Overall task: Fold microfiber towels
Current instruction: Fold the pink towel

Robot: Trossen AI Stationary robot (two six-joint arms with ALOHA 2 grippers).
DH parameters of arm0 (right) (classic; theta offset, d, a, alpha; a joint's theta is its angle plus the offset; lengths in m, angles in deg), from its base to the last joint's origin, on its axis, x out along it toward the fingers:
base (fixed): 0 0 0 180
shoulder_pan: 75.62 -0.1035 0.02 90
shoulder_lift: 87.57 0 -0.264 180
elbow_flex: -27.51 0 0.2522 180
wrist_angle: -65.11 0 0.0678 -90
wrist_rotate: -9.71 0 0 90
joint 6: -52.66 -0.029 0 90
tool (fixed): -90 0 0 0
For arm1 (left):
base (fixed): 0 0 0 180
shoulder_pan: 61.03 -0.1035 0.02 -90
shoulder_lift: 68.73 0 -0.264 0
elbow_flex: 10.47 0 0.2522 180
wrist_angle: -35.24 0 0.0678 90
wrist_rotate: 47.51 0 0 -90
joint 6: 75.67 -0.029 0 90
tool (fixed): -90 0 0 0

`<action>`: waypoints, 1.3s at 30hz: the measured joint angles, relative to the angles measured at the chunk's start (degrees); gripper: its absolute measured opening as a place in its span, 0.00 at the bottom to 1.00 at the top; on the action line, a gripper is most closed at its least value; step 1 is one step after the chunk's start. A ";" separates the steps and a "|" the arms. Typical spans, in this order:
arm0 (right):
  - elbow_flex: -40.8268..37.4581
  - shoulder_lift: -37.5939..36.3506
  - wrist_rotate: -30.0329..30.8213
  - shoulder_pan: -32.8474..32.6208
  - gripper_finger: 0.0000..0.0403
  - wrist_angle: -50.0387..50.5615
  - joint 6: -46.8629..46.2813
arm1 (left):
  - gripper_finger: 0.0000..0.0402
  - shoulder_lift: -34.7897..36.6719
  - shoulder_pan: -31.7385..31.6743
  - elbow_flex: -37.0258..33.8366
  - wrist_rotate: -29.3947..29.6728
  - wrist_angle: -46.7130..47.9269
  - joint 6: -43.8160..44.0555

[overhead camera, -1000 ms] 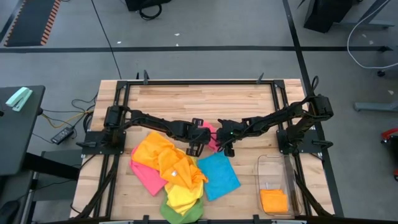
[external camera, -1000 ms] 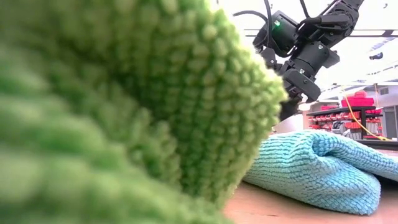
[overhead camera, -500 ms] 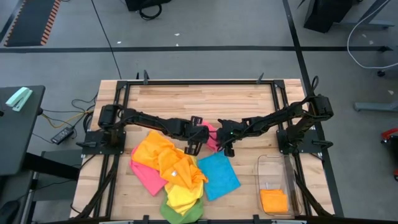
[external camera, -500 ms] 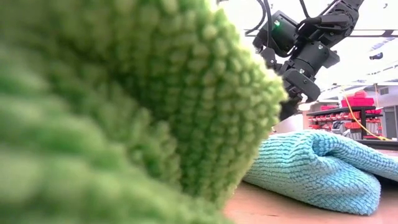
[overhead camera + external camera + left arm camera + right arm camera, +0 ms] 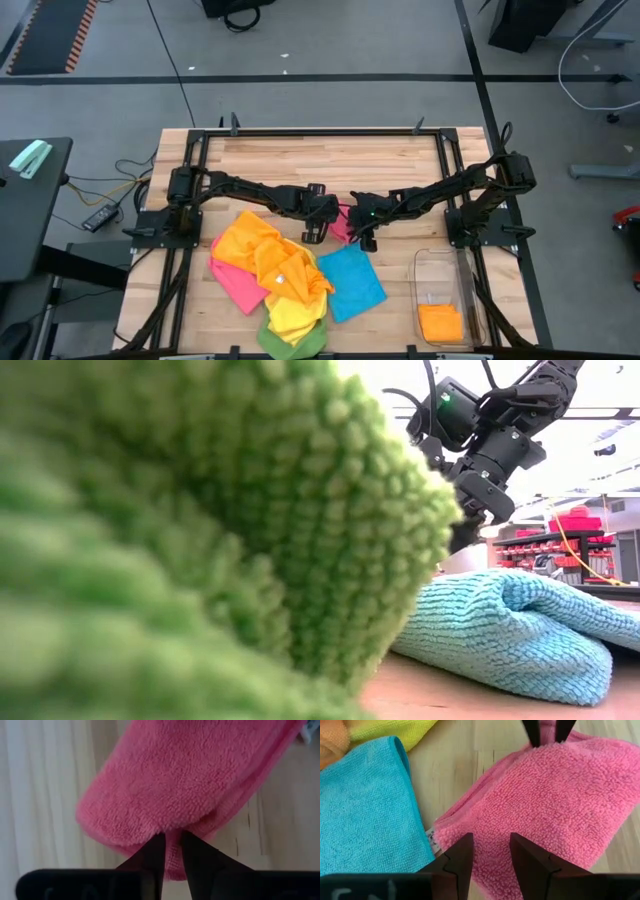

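So the folded pink towel is sitting mid-tabletop, right between my two arms, and it's the one I'm working on. My left fingers are pinched down to a narrow slit on its folded edge, with a bit of pink pile caught between the tips. From the right wrist view you can see those same tips biting the far edge of the towel.

My right fingers are about half open over the opposite edge of the same towel, both tips over the pile just in from the hem and its little white tag. I can't tell from here if they're actually touching the pile, and they haven't got hold of anything.

Just beside the pink one, toward the front of the tabletop, lies the blue towel, loosely folded. Left of that is the messy heap: an orange towel on top, a second pink towel sticking out underneath on the left, a yellow towel below it, and a green towel hanging at the front edge. That green one fills most of the low view, with the blue one behind it.

Over by the front right corner there's the clear plastic bin with a folded orange cloth inside.
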 joint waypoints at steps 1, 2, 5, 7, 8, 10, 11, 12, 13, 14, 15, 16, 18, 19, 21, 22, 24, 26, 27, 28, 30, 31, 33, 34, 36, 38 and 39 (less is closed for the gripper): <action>0.00 0.00 0.00 0.00 0.34 0.00 0.12 | 0.17 -0.06 -0.17 -0.08 0.04 -0.14 0.02; 0.00 0.00 0.00 -0.02 0.34 0.02 0.12 | 0.17 -0.06 -0.29 -0.10 -0.08 -0.88 0.02; 0.00 0.00 0.00 0.00 0.34 0.04 -0.03 | 0.17 -0.04 -0.32 -0.06 0.05 -2.69 -0.18; 0.00 0.00 -0.01 -0.01 0.34 0.21 -0.03 | 0.17 0.01 -0.17 -0.06 0.05 -3.47 -0.50; 0.00 0.00 0.00 -0.02 0.34 0.25 -0.03 | 0.17 0.09 -0.10 -0.06 0.07 -3.82 -1.21; 0.00 0.00 0.00 -0.02 0.34 0.37 0.00 | 0.16 0.20 0.11 -0.06 0.29 -4.66 -1.90; 0.00 0.00 0.00 -0.02 0.34 0.42 0.17 | 0.16 0.20 0.11 -0.06 0.59 -5.08 -2.39; 0.00 0.00 0.00 -0.02 0.34 0.46 0.27 | 0.15 0.20 0.13 -0.06 0.74 -5.44 -2.92; 0.00 0.00 0.00 -0.02 0.34 0.48 0.30 | 0.15 0.20 0.17 -0.06 0.76 -5.74 -3.37; 0.00 0.00 0.00 -0.02 0.34 0.48 0.34 | 0.14 0.20 0.17 -0.06 0.77 -6.01 -3.95; 0.00 0.00 0.00 -0.02 0.34 0.52 0.34 | 0.14 0.24 0.16 -0.06 0.79 -6.10 -4.36; 0.00 0.00 0.00 -0.01 0.34 0.53 0.34 | 0.13 0.35 0.19 -0.06 0.82 -6.15 -4.55; 0.00 0.00 0.00 -0.02 0.34 0.52 0.34 | 0.13 0.48 0.46 -0.06 0.94 -7.22 -4.62; 0.00 0.00 0.00 -0.02 0.34 0.53 0.34 | 0.13 0.50 0.48 -0.06 0.95 -7.61 -4.99; 0.00 0.00 0.00 -0.02 0.34 0.55 0.36 | 0.13 0.50 0.78 -0.06 0.96 -8.16 -6.31; 0.00 0.00 0.00 -0.02 0.34 0.55 0.36 | 0.13 0.50 0.89 -0.06 1.05 -8.76 -7.24; 0.00 0.00 0.00 -0.02 0.34 0.55 0.36 | 0.14 0.50 1.20 -0.06 1.70 -10.48 -8.72; 0.00 0.00 0.00 -0.02 0.34 0.57 0.36 | 0.13 0.50 1.51 -0.06 3.62 -11.73 -10.49; 0.00 0.00 0.00 -0.02 0.34 0.57 0.36 | 0.13 0.50 1.63 -0.06 4.43 -12.07 -11.40; 0.00 0.00 0.00 -0.02 0.34 0.57 0.34 | 0.13 0.50 1.68 -0.06 4.75 -12.29 -12.20; 0.00 0.00 0.00 -0.02 0.34 0.57 0.12 | 0.13 0.50 1.50 -0.06 4.79 -12.37 -13.38; 0.00 0.00 0.00 -0.02 0.34 0.57 0.10 | 0.13 0.44 1.38 -0.06 4.79 -12.37 -13.75; 0.00 0.00 0.00 -0.02 0.34 0.56 0.09 | 0.14 0.39 0.99 -0.06 4.79 -12.11 -14.05; 0.00 0.00 0.00 -0.02 0.34 0.55 0.08 | 0.15 0.37 0.78 -0.06 4.79 -12.03 -14.13; 0.00 0.00 0.00 0.00 0.34 0.55 0.06 | 0.17 0.37 0.31 -0.06 4.80 -12.09 -14.34; 0.00 0.00 0.00 -0.02 0.34 0.55 0.01 | 0.20 0.37 -0.04 -0.06 4.79 -12.09 -14.39; 0.00 0.00 0.00 0.00 0.34 0.55 -0.01 | 0.22 0.35 -0.25 -0.06 4.83 -12.07 -14.65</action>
